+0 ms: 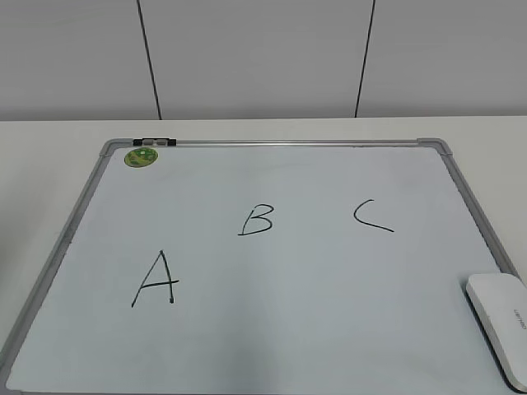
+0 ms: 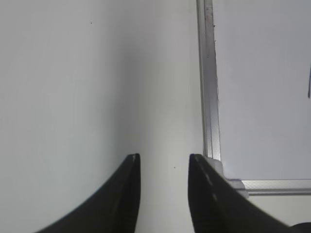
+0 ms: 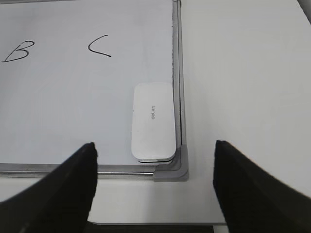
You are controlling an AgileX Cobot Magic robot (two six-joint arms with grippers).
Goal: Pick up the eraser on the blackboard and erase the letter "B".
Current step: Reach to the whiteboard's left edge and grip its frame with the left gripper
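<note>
The right gripper [image 3: 154,158], black-fingered, is seen spread wide with nothing held. Just ahead of it, between the lines of its fingers, the white rounded-rectangular plastic eraser [image 3: 153,121] is laid flat in the near right corner of the large white grey-framed whiteboard [image 3: 73,97], close against the frame. Farther ahead and well to the gripper's left, the thin black handwritten letter "B" [image 3: 18,51] is found, with an open "C" [image 3: 99,46] between it and the eraser's side.

The left gripper [image 2: 164,162] is parted moderately and empty, held over the pale table [image 2: 97,73], with the board's grey corner touching or just beside its right finger.
</note>
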